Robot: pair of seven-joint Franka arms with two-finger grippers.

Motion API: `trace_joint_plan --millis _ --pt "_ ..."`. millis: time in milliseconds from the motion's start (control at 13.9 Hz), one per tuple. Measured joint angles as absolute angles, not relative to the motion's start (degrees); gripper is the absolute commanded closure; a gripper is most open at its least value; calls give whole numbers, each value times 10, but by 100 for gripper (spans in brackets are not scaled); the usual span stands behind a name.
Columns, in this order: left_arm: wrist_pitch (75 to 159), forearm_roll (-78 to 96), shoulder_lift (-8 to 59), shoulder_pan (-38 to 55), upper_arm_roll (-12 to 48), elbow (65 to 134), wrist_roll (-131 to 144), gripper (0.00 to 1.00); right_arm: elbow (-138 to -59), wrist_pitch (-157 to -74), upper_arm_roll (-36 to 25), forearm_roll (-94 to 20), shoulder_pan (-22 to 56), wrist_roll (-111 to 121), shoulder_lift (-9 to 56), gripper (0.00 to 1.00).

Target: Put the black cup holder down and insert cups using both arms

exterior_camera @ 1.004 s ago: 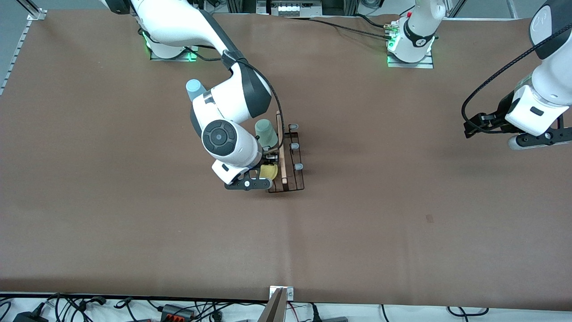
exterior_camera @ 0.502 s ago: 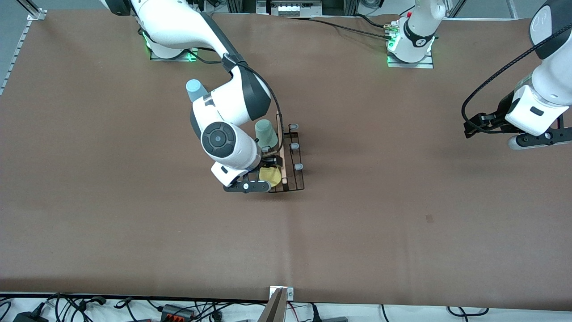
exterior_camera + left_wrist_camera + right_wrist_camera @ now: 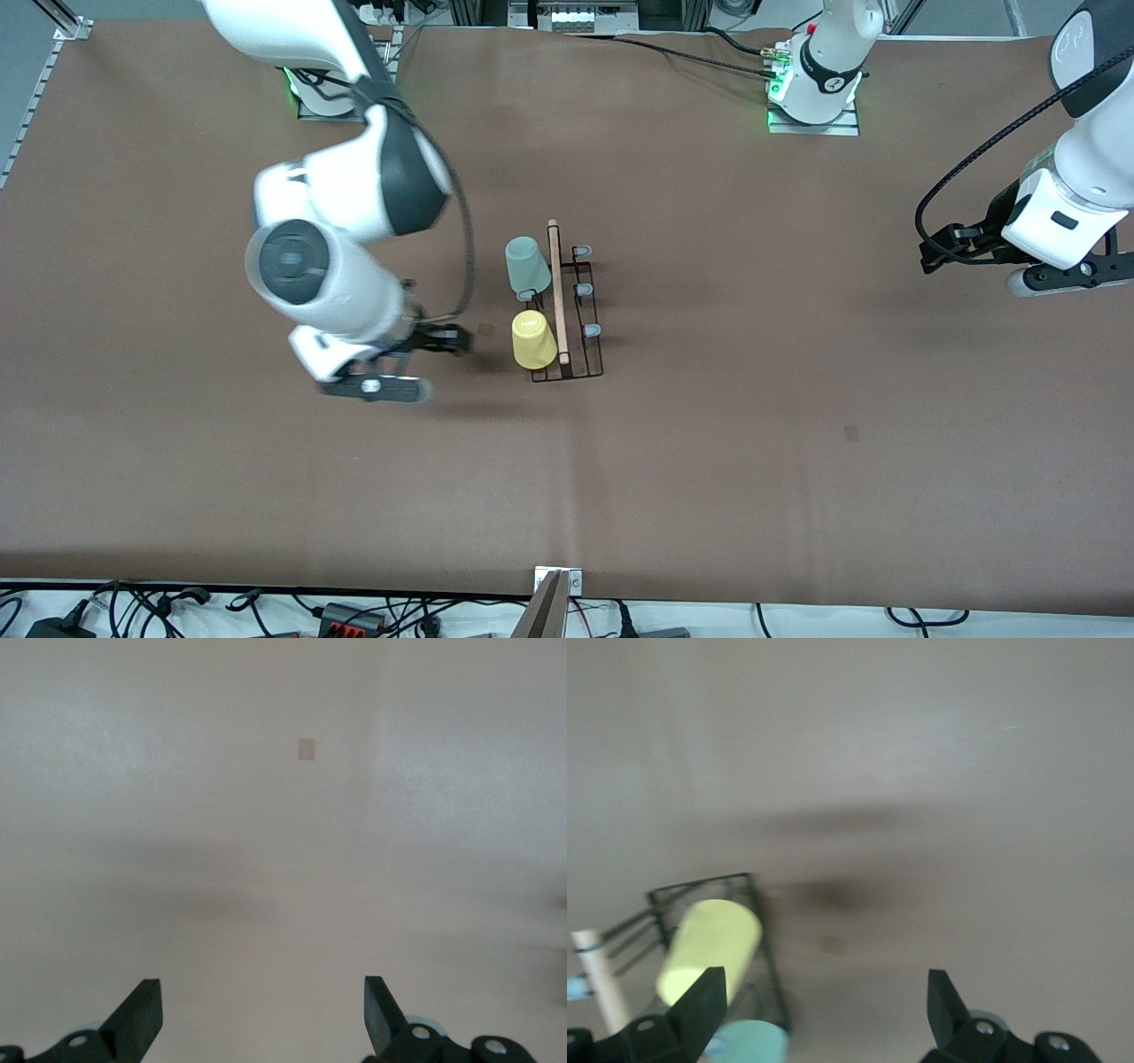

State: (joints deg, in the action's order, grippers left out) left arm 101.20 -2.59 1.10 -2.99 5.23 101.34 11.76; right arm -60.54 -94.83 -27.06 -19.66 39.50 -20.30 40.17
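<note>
Rack [image 3: 567,306]: stands mid-table [image 3: 753,443], wooden rod on top; in the right wrist view only its end shows, blurred.
Green cup [image 3: 526,265]: on a rack peg, on the side toward the right arm's end.
Yellow cup [image 3: 533,339]: on the next peg, nearer the front camera.
Blue cup: not visible.
Right end effector [image 3: 440,340]: fingers spread wide, empty, above the table beside the yellow cup, apart from it; motion-blurred.
Left end effector [image 3: 263,1014]: fingers wide apart, empty, waiting above the table at the left arm's end; fingertips partly cut off.
</note>
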Motion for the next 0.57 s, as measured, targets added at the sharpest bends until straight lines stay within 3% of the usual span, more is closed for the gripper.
trace_joint_plan --millis 215,574 --pt "1012 -26 11 -30 52 1013 118 0 -606 -933 -321 -197 389 -141 382 0" --pt "1012 -26 11 -30 52 1013 118 0 -606 -930 -349 -196 385 -131 371 0"
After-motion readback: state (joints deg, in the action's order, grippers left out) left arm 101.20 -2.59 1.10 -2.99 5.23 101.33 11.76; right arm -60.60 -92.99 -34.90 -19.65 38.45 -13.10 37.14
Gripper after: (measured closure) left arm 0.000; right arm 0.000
